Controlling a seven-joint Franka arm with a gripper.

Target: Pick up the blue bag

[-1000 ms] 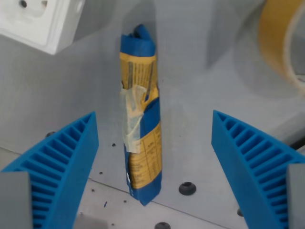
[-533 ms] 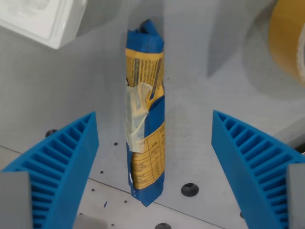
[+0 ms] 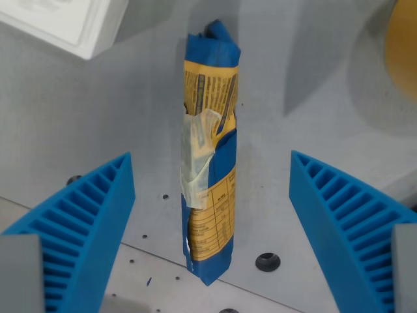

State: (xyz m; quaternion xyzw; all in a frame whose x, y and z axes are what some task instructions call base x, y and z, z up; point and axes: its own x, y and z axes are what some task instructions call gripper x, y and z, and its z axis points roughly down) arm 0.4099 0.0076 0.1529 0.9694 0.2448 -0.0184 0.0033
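Clearly, the hand (image 3: 210,228) is spread wide and grasps nothing, its two blue ribbed fingers (image 3: 85,222) seen at the lower corners of the wrist view. Between them, well apart from either finger, the blue bag (image 3: 208,156) is laid on the grey tabletop (image 3: 98,117). It is a rolled or folded packet, long and narrow, with yellow printed panels and a strip of pale tape (image 3: 197,160) across its middle that appears to hold the roll shut. Its long axis runs away from the camera, so the narrow width is presented across the gap; this alignment is judged well suited to a squeeze from both sides.

A white plastic block (image 3: 71,19) is seen at the upper left of the wrist view, and the edge of a yellowish object, too cropped to be named, at the upper right (image 3: 404,45). Both are kept well apart from the bag. Dark holes (image 3: 267,262) are dotted in the tabletop near the bag's near end. Nothing is found between the fingers and the bag.
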